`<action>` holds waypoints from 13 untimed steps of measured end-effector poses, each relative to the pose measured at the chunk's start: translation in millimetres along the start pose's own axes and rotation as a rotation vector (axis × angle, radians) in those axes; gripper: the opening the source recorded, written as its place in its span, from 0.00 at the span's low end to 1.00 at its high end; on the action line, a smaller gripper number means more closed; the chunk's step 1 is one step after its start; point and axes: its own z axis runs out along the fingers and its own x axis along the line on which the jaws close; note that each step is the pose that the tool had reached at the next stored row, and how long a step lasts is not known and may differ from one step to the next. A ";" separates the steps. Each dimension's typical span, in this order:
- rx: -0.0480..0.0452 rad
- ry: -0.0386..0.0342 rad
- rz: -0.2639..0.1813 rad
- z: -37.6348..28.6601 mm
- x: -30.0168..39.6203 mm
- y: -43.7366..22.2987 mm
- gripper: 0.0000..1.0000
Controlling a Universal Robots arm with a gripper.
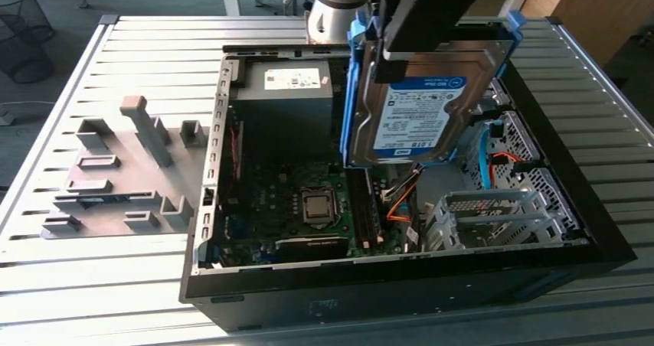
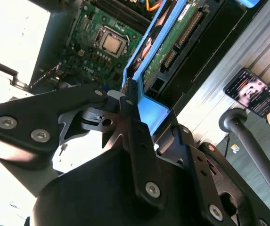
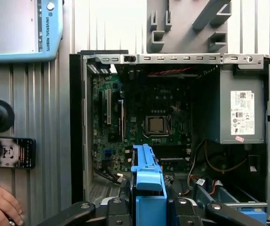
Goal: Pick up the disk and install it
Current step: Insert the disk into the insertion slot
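Watching the exterior view, I am seeing the gripper [image 1: 407,51] clamping tight on the top edge of the disk [image 1: 419,112], which is hanging upright over the open computer case [image 1: 613,246], toward one o'clock of its opening. The silver drive cage [image 1: 491,216] at five o'clock of the disk is looking unfilled. In the second wrist view the fingers [image 2: 131,94] are pinching the blue bracket [image 2: 153,110]. In the first wrist view the disk is hovering above the motherboard [image 3: 156,125]. Picking up is looking done to me; installing is not yet.
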 end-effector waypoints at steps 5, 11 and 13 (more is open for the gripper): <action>-0.0001 0.0000 0.000 1.2 0.1 -12.9 0.36; -0.0001 -0.0001 0.000 2.5 8.0 -16.9 0.36; -0.0001 0.0000 0.000 3.1 11.6 -17.7 0.36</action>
